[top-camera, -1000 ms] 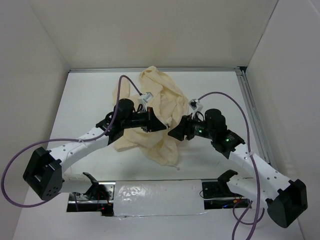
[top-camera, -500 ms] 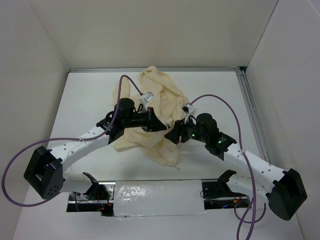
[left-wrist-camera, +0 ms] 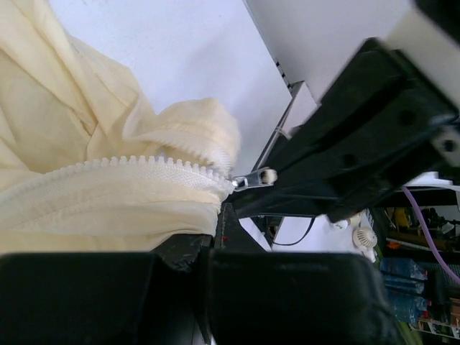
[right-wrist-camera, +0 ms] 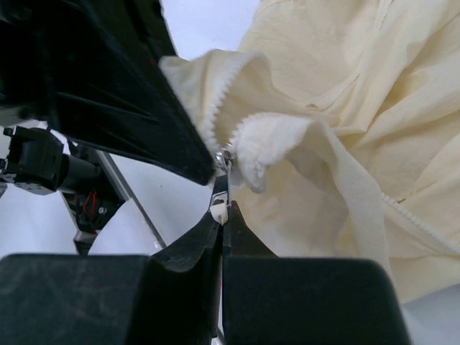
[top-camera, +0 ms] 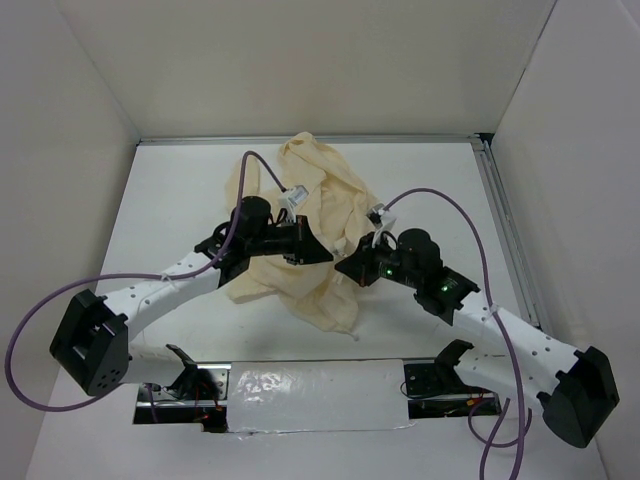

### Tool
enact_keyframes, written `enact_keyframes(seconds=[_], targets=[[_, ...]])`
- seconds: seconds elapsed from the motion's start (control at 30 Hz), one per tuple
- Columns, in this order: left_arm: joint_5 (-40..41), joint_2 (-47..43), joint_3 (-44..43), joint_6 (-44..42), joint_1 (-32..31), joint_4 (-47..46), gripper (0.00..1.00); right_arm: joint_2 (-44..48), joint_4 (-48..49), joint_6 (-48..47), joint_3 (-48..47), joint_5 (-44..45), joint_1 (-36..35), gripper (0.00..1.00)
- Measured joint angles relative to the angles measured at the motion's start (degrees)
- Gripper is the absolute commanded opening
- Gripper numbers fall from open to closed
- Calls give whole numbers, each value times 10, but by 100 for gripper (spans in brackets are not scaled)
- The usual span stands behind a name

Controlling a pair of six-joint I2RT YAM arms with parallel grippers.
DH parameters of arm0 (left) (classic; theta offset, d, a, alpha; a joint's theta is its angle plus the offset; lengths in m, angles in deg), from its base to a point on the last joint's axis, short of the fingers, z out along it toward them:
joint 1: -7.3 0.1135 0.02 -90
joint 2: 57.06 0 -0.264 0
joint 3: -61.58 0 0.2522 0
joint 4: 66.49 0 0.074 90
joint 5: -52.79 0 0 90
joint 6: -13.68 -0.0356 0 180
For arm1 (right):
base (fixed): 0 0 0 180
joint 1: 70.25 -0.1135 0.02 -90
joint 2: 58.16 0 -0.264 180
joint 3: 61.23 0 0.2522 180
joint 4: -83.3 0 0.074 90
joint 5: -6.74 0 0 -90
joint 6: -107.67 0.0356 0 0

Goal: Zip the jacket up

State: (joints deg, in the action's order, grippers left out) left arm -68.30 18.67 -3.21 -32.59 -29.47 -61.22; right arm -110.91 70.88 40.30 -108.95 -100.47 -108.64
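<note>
The pale cream jacket (top-camera: 330,195) lies crumpled on the white table between both arms. My left gripper (top-camera: 318,252) is shut on the jacket's edge just below the zipper teeth (left-wrist-camera: 144,164); in the left wrist view the fabric (left-wrist-camera: 108,215) disappears between the jaws of that gripper (left-wrist-camera: 210,233). My right gripper (right-wrist-camera: 222,215) is shut on the small metal zipper pull (right-wrist-camera: 220,203), which hangs from the slider at the low end of the teeth. The same pull (left-wrist-camera: 255,177) shows in the left wrist view against the right gripper's black body. The two grippers nearly touch (top-camera: 345,268).
White walls enclose the table on three sides, with a metal rail (top-camera: 505,230) along the right and back edges. Purple cables (top-camera: 440,195) loop above each arm. A foil-covered plate (top-camera: 310,385) sits at the near edge between the arm bases.
My right gripper moved left toward the jacket's zipper end and closed from open onto the zipper pull. The left gripper kept its hold and place.
</note>
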Motion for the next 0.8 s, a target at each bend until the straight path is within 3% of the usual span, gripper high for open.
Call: enact_keyframes(seconds=[0.17,0.43,0.8], targets=[[3,8,0,-3,-1,13,0,-10,-87,-2,-71,-17,2,0],[18,11,-19,-37,-12,26,0,-114,-204,21,-203,-121,53,0],[48,11,-21,-78,-26,19,0,-226,-198,214,-245,-336,166,0]])
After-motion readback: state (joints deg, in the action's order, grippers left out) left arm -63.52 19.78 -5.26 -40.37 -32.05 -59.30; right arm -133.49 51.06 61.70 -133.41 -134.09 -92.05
